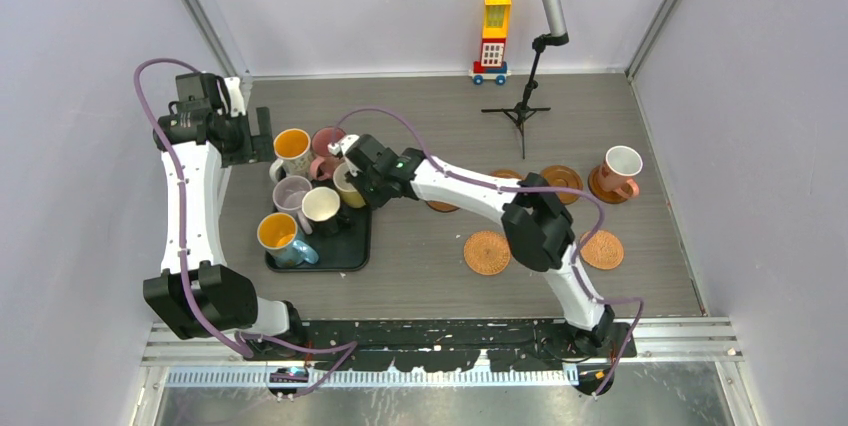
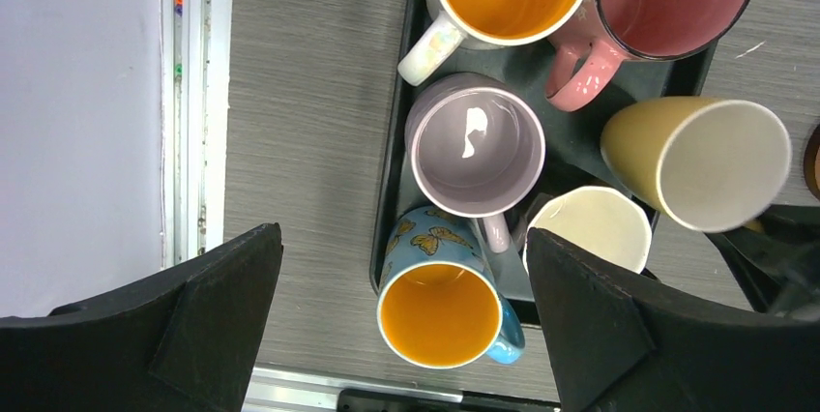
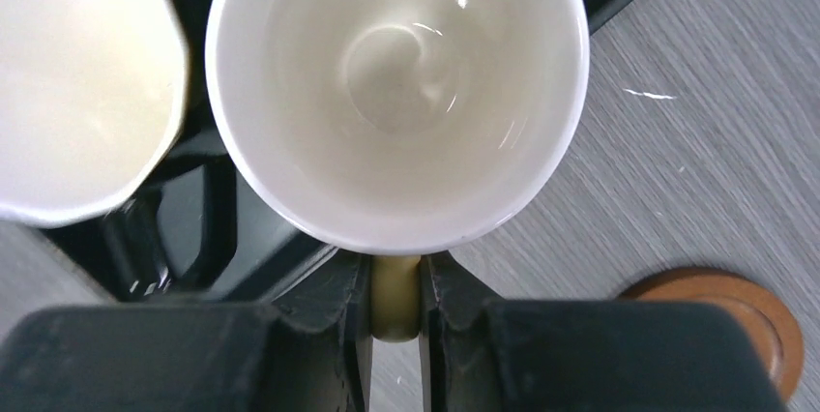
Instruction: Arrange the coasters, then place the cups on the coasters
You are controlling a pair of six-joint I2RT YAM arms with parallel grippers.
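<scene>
Seven mugs (image 1: 278, 234) in all: six crowded at the one black tray (image 1: 350, 248), one standing off to the right. Six coasters (image 1: 487, 252) can be made out, two of them partly hidden. One toy block tower (image 1: 492, 41), one small tripod stand (image 1: 520, 111), two robot arms (image 1: 185, 196)

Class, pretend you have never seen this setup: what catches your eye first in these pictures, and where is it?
The cluster of bright mugs crowded on the black tray, left of centre, draws the eye first. Next comes the right gripper, shut on the handle of the yellow mug at the tray's right edge. Far right, one pink mug stands alone on a coaster.
</scene>
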